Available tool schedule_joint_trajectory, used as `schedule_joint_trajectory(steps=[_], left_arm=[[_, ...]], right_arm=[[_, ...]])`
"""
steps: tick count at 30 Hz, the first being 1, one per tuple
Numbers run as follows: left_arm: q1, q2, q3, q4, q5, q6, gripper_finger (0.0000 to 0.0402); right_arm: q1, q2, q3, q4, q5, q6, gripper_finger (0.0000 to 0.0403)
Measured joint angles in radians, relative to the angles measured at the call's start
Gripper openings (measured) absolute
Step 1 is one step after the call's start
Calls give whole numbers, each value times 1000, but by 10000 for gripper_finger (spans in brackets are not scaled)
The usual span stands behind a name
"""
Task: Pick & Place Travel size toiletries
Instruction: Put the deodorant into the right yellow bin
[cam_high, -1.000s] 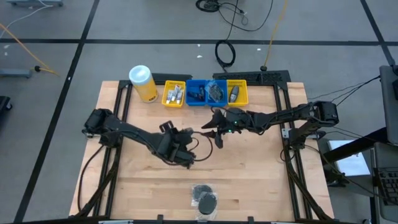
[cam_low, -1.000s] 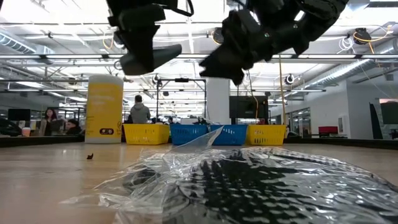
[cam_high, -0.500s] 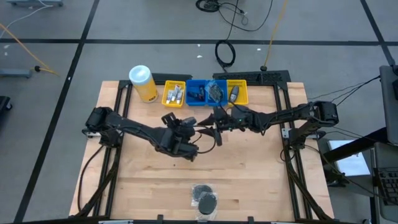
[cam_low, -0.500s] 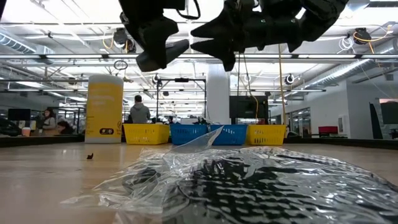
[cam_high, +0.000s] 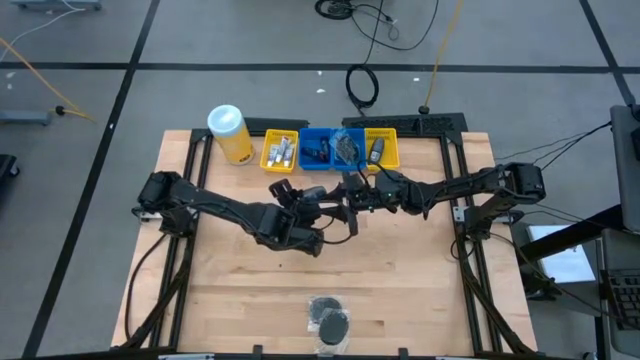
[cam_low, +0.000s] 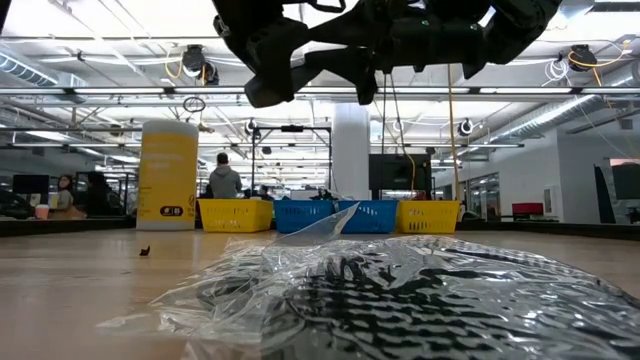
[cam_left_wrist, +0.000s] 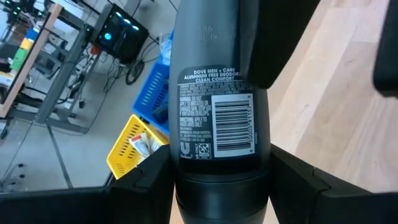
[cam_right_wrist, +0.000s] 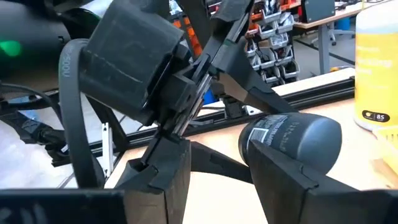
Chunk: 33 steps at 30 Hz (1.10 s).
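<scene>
The left wrist view shows the left gripper (cam_left_wrist: 221, 186) clamping a dark grey bottle (cam_left_wrist: 221, 118), its label readable. The right gripper (cam_right_wrist: 217, 180), spread and empty, sits just beside that bottle. Below both lies the wooden table (cam_high: 400, 280), with bins (cam_high: 330, 150) beyond them.

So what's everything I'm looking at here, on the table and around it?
Tall yellow canister with white lid: one, far edge, left of the bins.
Small yellow plastic bins: two, ends of the far-edge row; one holds white tubes.
Small blue plastic bins: two, between the yellow ones.
Clear plastic bag of black round puffs: one, near edge.
Dark grey oval deodorant bottles: two, one in the air at mid-table, one in the right yellow bin.
People: at least two, room behind.
Left hand: black, shut on the bottle.
Right hand: black, open, facing it.
</scene>
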Motion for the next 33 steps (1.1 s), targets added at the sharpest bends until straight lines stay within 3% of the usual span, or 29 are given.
schedule_joint_trajectory(steps=[15, 33], left_arm=[[-3, -10, 2, -18, -31, 42, 194], [-10, -21, 3, -9, -33, 38, 194]], right_arm=[[-1, 4, 0, -113, -12, 31, 155], [-48, 3, 0, 70, -19, 78, 155]])
